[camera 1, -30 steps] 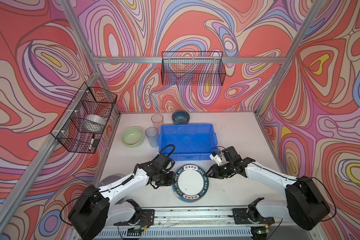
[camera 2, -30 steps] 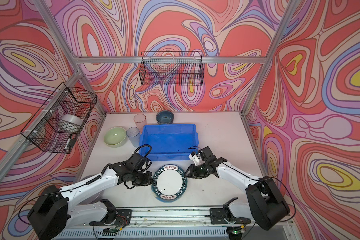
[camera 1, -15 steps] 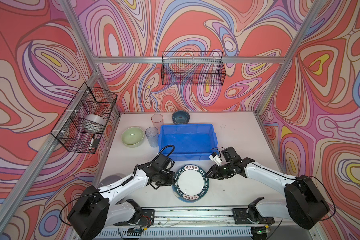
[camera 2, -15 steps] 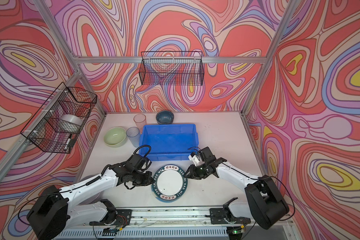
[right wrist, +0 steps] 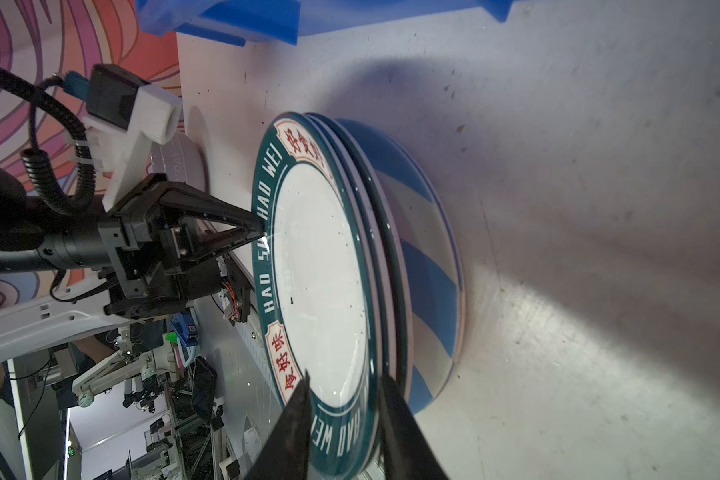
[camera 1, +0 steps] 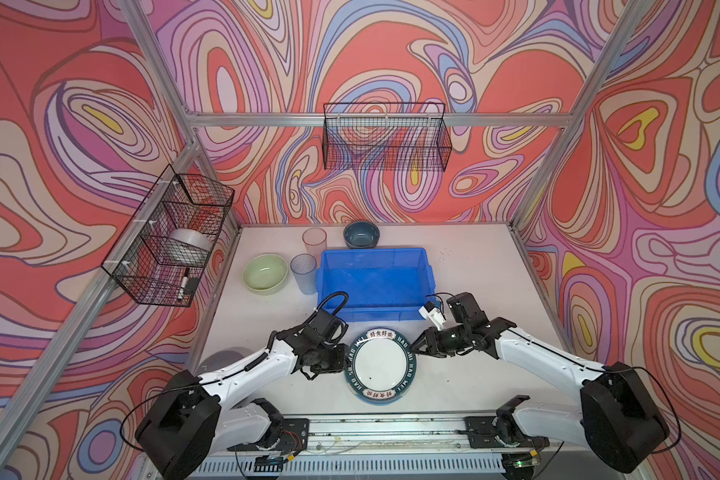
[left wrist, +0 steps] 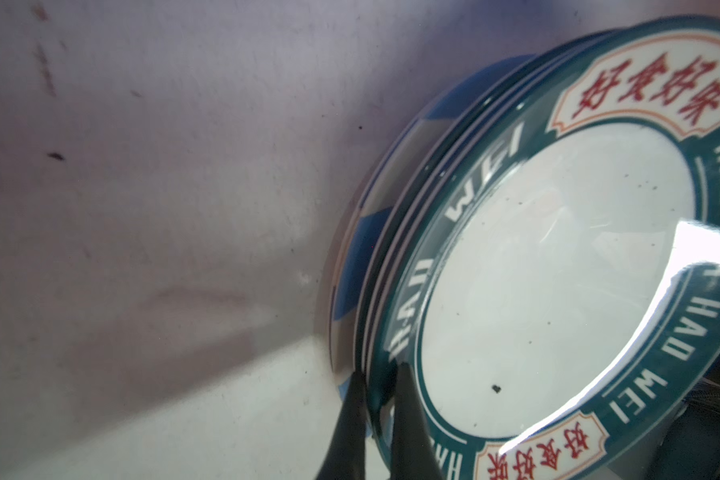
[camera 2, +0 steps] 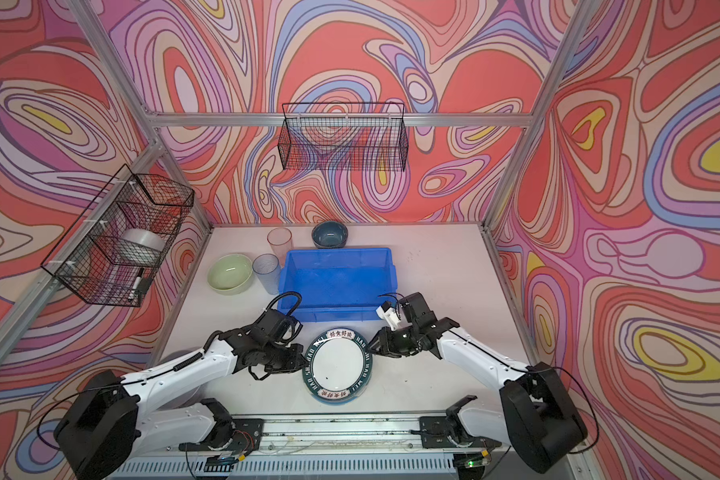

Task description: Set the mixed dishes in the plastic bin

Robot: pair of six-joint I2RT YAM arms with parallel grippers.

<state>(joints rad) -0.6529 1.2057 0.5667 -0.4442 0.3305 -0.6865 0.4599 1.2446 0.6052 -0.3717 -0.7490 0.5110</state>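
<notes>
A stack of plates sits at the table's front middle, with green-rimmed lettered white plates [camera 1: 381,365] [camera 2: 337,365] on top of blue-and-white striped plates [right wrist: 425,270] [left wrist: 350,291]. My left gripper [camera 1: 346,359] [left wrist: 380,374] is shut on the top plate's left rim. At the right rim my right gripper [camera 1: 412,347] [right wrist: 346,376] straddles the edge, jaws still apart, one finger over the plate, one under. The blue plastic bin [camera 1: 375,250] stands empty just behind. Left of it are a pale green bowl [camera 1: 265,272], a bluish tumbler [camera 1: 304,272] and a pinkish tumbler [camera 1: 314,243]. A dark blue-grey bowl [camera 1: 361,235] stands behind the bin.
A black wire basket [camera 1: 171,237] on the left wall holds a white roll [camera 1: 190,245]. A second wire basket [camera 1: 385,137] hangs on the back wall. The arms' metal mounting rail [camera 1: 371,432] runs along the front edge.
My right gripper's jaws have narrowed a little around the plate's right rim. The top plates have shifted and tilted slightly. The left gripper and everything else stay where they were.
</notes>
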